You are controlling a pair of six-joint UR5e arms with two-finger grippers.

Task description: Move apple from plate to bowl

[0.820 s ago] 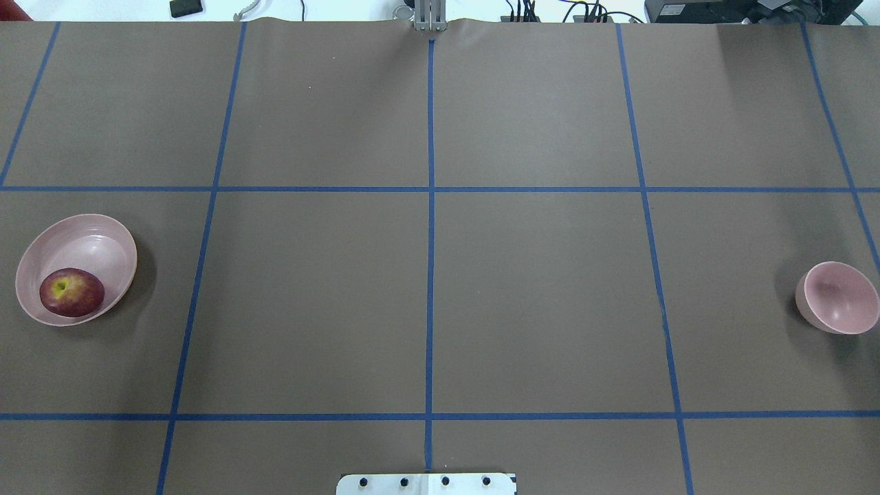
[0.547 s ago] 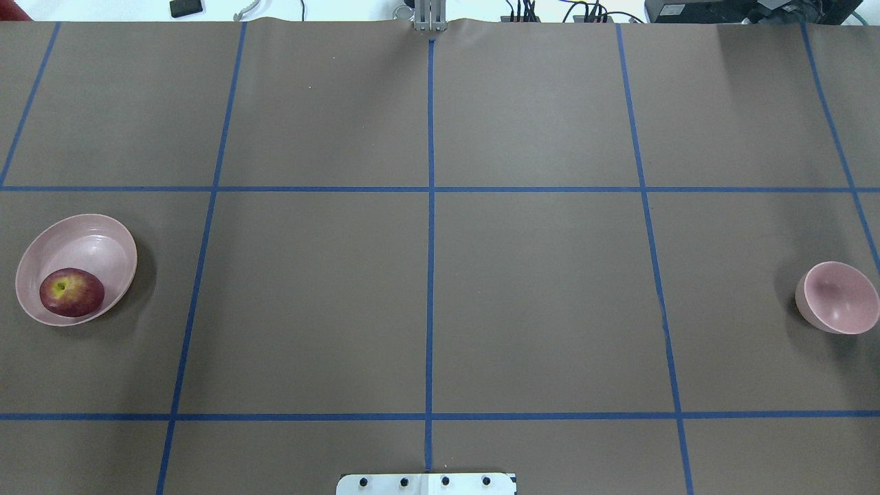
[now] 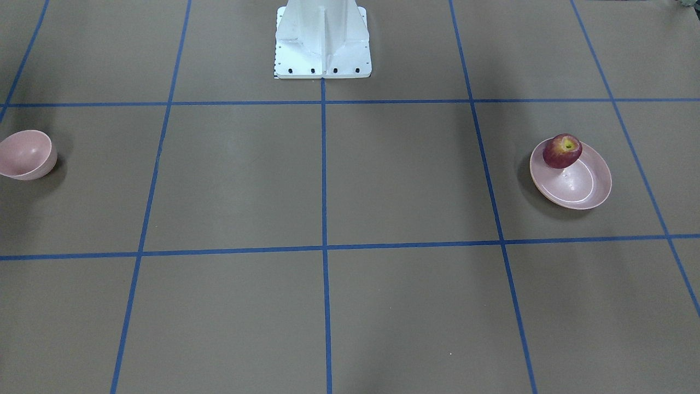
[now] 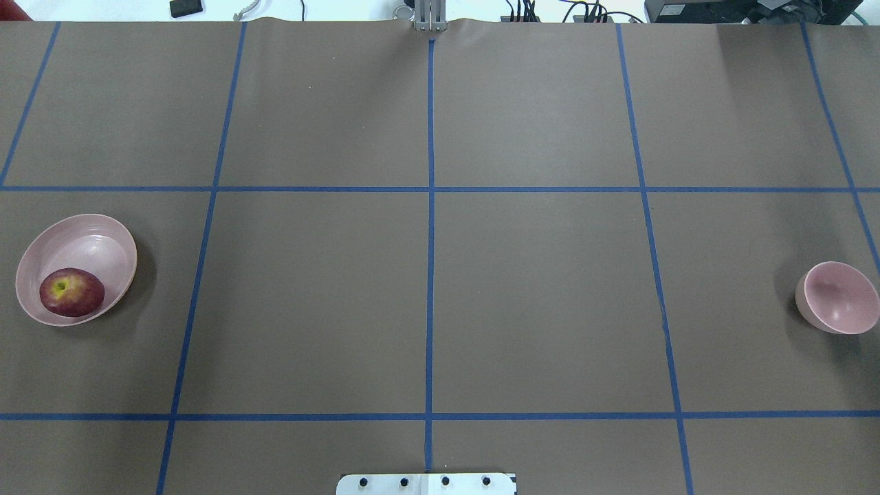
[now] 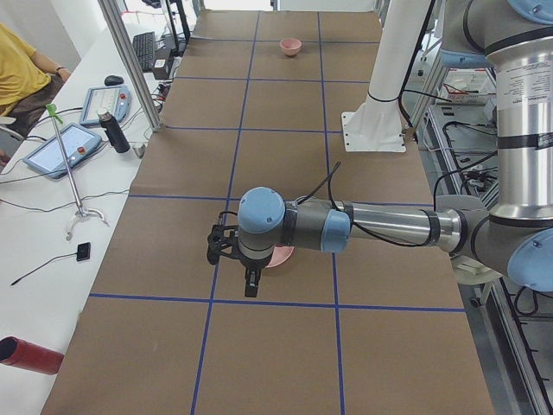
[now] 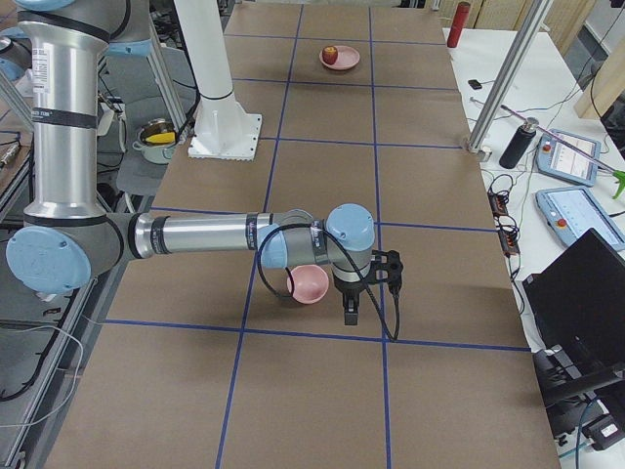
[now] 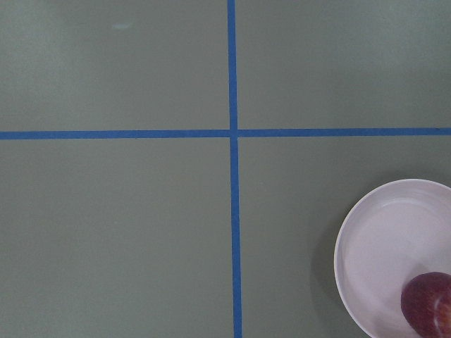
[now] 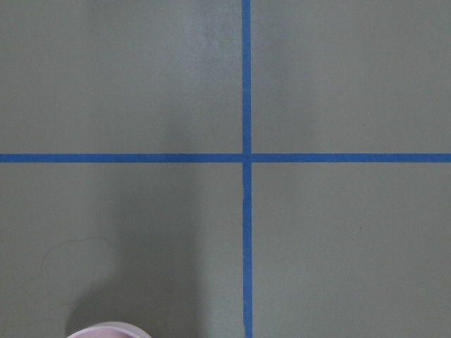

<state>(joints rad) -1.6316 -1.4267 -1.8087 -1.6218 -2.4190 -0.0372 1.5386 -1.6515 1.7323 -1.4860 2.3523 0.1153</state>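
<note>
From the front-facing camera I counted one apple (image 3: 562,151), one plate (image 3: 581,189) and one bowl (image 3: 24,155). The apple sat inside the plate near the counter's left end, against the part of the rim nearest the robot's edge, with its stem hollow up. The bowl stood empty at the right end, well apart from the plate.

The overhead camera gave the same count, and neither arm was in it.

In the left side view the left tool (image 5: 251,285) hung over the plate, pointing down. I could not tell whether it was released or clenched.

In the right side view the right tool (image 6: 352,311) hung just beside the bowl, and its state was equally unclear.

The left wrist camera caught the plate with the apple cut off at the frame's corner. The right wrist camera showed only a sliver of the bowl's rim.

I judged the apple firm, smooth-skinned and apt to roll, with moderate weight. I would have taken it from above across its widest girth, setting the fingers so that neither came down on the plate's rim.
</note>
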